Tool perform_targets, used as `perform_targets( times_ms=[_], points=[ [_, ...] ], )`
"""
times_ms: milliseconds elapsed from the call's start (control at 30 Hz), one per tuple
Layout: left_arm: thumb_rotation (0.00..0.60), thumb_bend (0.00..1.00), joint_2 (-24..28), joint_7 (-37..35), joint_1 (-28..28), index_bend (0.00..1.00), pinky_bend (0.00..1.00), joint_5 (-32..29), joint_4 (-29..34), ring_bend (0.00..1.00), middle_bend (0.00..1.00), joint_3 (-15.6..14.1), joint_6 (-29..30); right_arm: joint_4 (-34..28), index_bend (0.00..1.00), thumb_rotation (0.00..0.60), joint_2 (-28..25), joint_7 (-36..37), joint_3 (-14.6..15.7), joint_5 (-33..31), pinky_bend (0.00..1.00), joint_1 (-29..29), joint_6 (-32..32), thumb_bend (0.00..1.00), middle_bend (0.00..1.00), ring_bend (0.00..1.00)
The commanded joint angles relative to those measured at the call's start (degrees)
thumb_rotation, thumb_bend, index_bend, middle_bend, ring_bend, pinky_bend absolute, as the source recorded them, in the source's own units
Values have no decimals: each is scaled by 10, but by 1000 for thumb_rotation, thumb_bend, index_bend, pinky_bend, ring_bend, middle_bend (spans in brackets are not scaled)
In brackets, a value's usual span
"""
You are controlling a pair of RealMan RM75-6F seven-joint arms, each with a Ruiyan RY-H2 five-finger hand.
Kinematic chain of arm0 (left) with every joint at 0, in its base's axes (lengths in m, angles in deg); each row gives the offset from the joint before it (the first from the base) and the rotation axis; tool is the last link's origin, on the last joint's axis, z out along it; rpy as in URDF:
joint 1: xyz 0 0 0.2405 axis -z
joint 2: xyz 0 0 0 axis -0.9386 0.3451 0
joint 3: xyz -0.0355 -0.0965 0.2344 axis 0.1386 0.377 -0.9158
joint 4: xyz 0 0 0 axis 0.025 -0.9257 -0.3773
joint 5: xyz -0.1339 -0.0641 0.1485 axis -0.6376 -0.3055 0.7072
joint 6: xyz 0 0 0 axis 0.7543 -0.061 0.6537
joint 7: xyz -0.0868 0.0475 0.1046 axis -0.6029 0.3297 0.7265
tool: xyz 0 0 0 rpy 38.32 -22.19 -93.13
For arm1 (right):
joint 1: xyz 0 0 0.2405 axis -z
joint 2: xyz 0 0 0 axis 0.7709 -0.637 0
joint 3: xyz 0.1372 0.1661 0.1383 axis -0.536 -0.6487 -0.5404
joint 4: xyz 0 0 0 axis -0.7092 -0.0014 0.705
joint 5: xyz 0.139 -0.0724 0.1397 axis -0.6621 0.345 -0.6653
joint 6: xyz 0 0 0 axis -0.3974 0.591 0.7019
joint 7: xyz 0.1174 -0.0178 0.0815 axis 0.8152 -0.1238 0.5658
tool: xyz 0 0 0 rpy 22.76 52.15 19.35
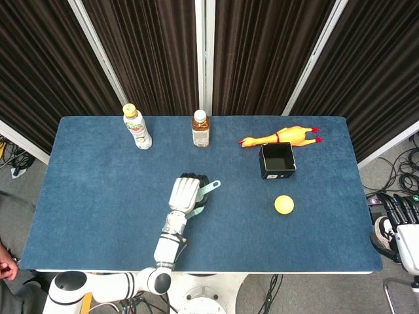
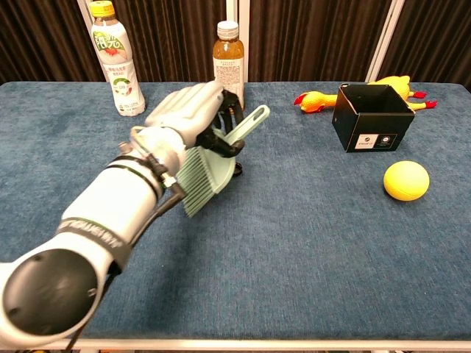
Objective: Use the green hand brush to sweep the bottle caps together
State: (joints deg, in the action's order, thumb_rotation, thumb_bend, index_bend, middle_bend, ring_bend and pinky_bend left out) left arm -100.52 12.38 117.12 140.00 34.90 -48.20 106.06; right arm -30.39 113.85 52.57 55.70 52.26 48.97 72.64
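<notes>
White-labelled plastic bottle with a yellow cap [image 2: 115, 59] stands far left at the back of the blue cloth-covered table [image 2: 309, 243]. Left hand [image 2: 190, 114] grips the pale green plastic hand brush [image 2: 212, 168] by its handle, bristles angled down toward the cloth mid-table. A small black bottle cap [image 2: 238, 170] peeks out just right of the brush; any others are hidden. Amber tea bottle [image 2: 228, 55] behind. Further right: yellow rubber chicken [image 2: 315, 98], open black box [image 2: 367, 116], yellow ball [image 2: 406, 180]. Right hand [image 1: 400, 222] sits off the table's right edge, holding nothing, fingers apart.
</notes>
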Motion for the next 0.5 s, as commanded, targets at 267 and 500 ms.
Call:
perform_targets(
  times_ms=[267,500],
  points=[
    [600,474,-50,-20,67,492,363,8,-118,397,537,49,-37,8,0,600,-2,12,0,-2,0,8,11,251,89,0],
    [600,472,-56,-55,80,491,362,11,-146,397,537,66,-45,13,0,600,-4,19,0,-3,0,14,20,251,89,0]
  ],
)
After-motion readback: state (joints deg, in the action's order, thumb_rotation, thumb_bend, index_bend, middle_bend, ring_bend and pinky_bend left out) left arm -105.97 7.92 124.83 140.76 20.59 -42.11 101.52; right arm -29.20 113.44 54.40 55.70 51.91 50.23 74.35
